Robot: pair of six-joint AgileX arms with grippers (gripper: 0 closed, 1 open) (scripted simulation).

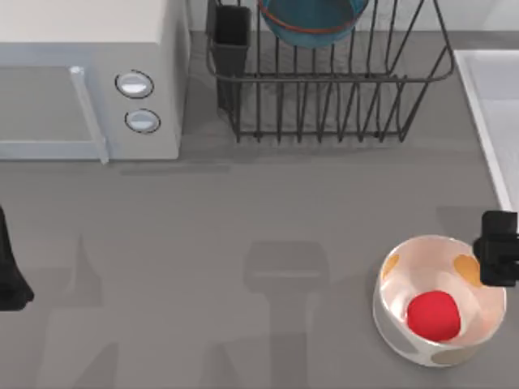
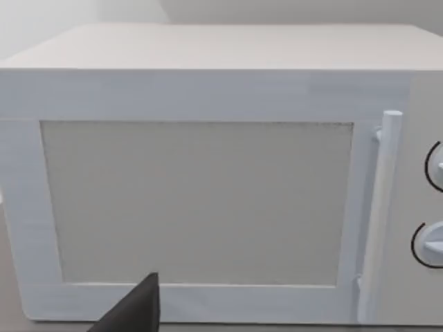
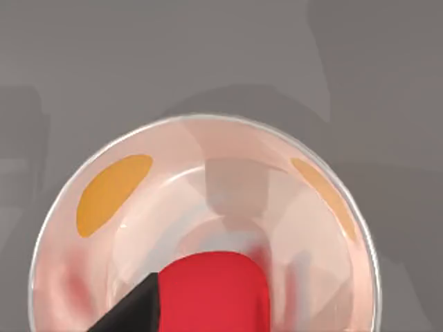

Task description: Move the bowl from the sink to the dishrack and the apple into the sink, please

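Note:
The teal-blue bowl (image 1: 312, 24) rests among the tines at the back of the black wire dishrack (image 1: 340, 105). The red apple (image 1: 434, 315) lies inside a glossy white bowl with orange spots (image 1: 388, 301) near the table's front right. My right gripper (image 1: 499, 247) hovers over that white bowl's right rim, above and just right of the apple. In the right wrist view the apple (image 3: 214, 290) sits low in the white bowl (image 3: 114, 194), close below the camera. The pale sink (image 1: 496, 97) lies at the right edge. My left gripper (image 1: 10, 279) is parked at the left edge.
A white microwave (image 1: 81, 73) with two round knobs stands at the back left, and the left wrist view faces its door (image 2: 194, 200). The dishrack's dark cutlery cup (image 1: 231, 36) is at its left corner. Bare grey tabletop spans the middle.

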